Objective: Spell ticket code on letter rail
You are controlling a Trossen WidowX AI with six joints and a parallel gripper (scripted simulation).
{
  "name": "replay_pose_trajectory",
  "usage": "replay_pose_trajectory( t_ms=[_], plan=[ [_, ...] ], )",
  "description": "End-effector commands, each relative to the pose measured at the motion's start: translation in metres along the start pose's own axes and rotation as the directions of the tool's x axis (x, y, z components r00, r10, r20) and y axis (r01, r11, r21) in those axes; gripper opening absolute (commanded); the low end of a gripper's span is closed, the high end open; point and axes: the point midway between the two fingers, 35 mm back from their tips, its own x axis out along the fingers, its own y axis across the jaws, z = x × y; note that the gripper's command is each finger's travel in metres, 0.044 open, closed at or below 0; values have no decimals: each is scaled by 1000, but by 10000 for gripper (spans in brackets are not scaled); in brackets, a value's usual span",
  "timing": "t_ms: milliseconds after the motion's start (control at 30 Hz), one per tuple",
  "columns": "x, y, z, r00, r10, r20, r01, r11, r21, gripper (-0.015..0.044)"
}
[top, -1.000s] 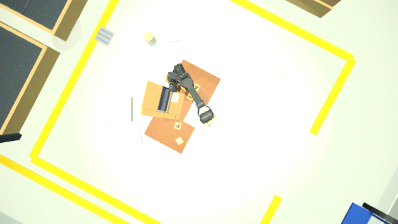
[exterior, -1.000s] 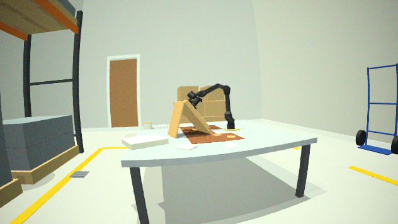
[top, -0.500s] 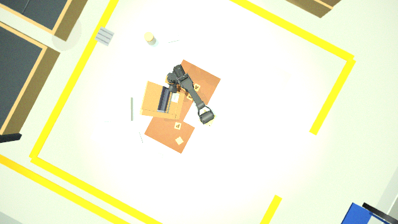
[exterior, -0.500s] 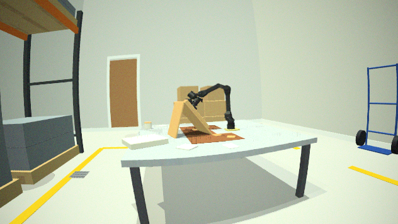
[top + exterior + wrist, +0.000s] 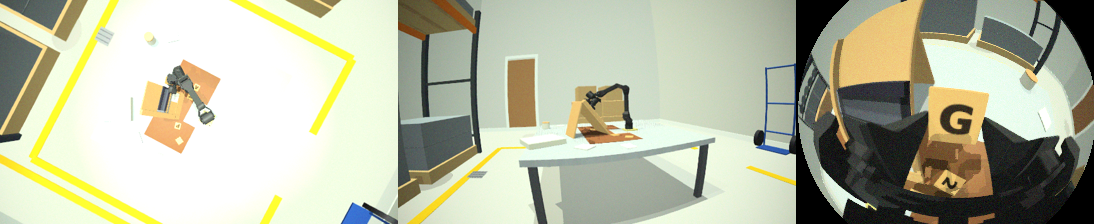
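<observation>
Pincer [image 5: 172, 91] [image 5: 594, 106] [image 5: 956, 117]: clamping G tile [image 5: 957, 115]. Dark rail [image 5: 164, 99] [image 5: 873, 100]: lying beside it. Handling: probably wanting squared alignment, gentle entry, release only once seated.

So we've got a square, pale wooden tile with a bold black G [image 5: 958, 116] gripped in our black, angular claw [image 5: 956, 117]. Below it there's a small, pale wooden tile with a dark letter [image 5: 950, 182], lying at an angle. Our tan wooden board with a dark rail [image 5: 878, 57] is off to the left, and a pale cylinder with an orange-tan top [image 5: 1029, 79] sits upper right on the pale surface [image 5: 1001, 80].
</observation>
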Motion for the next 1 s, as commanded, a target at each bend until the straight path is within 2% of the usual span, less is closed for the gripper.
replay_pose_trajectory(
  t_ms=[0,967],
  plan=[
    [-1,1,2,1000,-7,4,7,1000,0,0],
    [-1,16,1,1000,-6,4,6,1000,1,0]
  ],
)
